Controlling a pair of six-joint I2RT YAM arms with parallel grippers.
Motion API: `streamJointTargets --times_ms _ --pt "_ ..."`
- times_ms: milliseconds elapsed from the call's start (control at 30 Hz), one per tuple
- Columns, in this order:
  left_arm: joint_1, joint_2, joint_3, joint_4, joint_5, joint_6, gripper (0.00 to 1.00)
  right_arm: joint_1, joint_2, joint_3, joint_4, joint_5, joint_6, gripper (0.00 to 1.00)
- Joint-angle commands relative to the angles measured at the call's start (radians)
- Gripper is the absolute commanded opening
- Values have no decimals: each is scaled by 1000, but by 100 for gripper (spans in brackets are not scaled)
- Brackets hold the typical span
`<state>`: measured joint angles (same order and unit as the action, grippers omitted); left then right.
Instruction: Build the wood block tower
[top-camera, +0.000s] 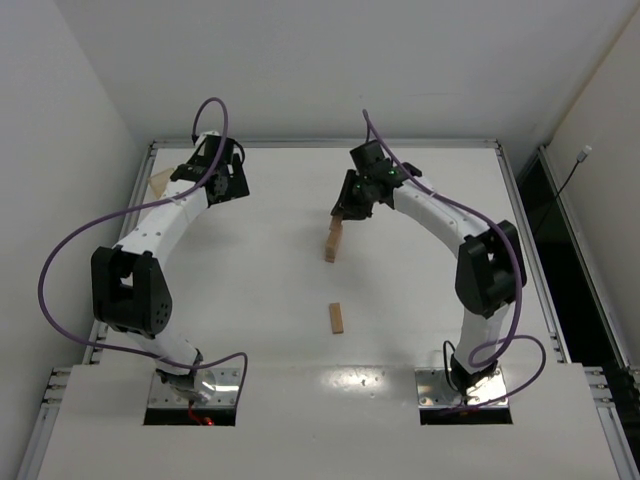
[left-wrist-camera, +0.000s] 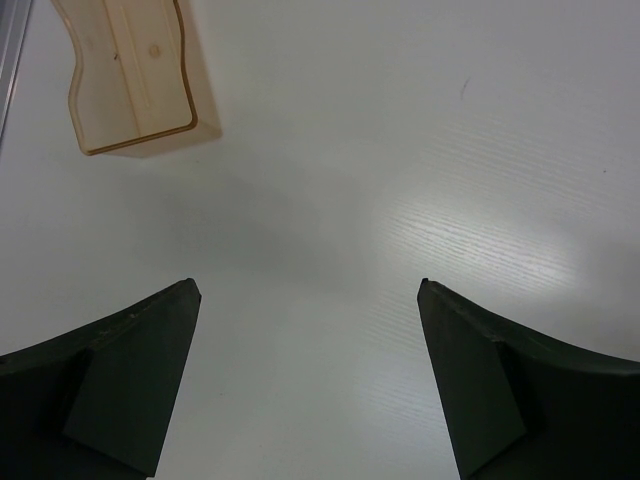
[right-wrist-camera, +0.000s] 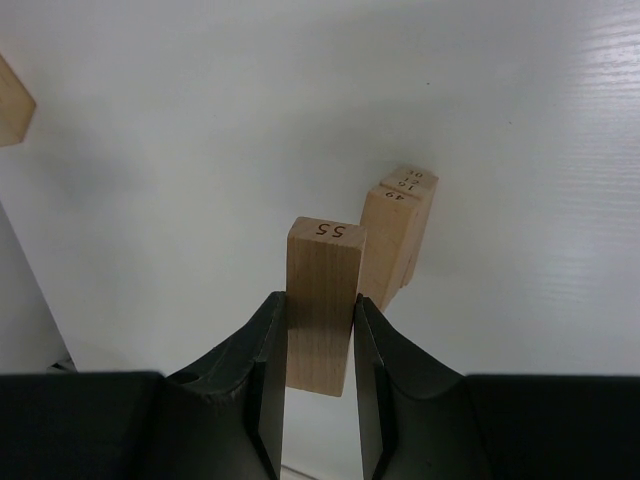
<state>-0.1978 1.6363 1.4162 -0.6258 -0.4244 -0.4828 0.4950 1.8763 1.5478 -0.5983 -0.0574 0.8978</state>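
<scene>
Tower (top-camera: 332, 243) stands mid-table, a bit toward the right arm. It is only a low stack so far, and the right wrist view (right-wrist-camera: 397, 232) shows about three planks with numbered ends, stepped rather than flush. Exact count is unclear. Held block (right-wrist-camera: 322, 275), end marked 55, is clamped between the two fingers of the right gripper (right-wrist-camera: 320, 305). It sits just beside the tower on its far side, apart from it and not yet over it. From above, the right gripper (top-camera: 350, 208) hangs close over that spot. Spare block (top-camera: 337, 318) lies flat on the table (top-camera: 420, 300), nearer the arm bases and well apart from the tower. Left gripper (left-wrist-camera: 308, 290) has its jaws spread wide with nothing between them. It is off at the far left near the amber box (left-wrist-camera: 135, 75), and in the top view the left gripper (top-camera: 222, 185) sits just beside the box (top-camera: 160, 183). Judged step: placing, with the block in hand and the approach nearly done. The next move calls for bringing the block over the top plank, matching its long axis to the course intended, and lowering until it rests. The fingers should then part gently, since a sideways nudge could shift the stepped stack. Spare block looks like the following pick.
</scene>
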Motion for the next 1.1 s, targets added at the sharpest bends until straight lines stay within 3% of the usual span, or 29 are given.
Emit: streamJointTargets --times_ms 0,1067 --pt "-6 -9 7 28 1 -2 89 8 7 -2 32 -22 24 0" --pt "-6 -9 -2 37 10 -11 87 47 49 -14 14 73 -25 0"
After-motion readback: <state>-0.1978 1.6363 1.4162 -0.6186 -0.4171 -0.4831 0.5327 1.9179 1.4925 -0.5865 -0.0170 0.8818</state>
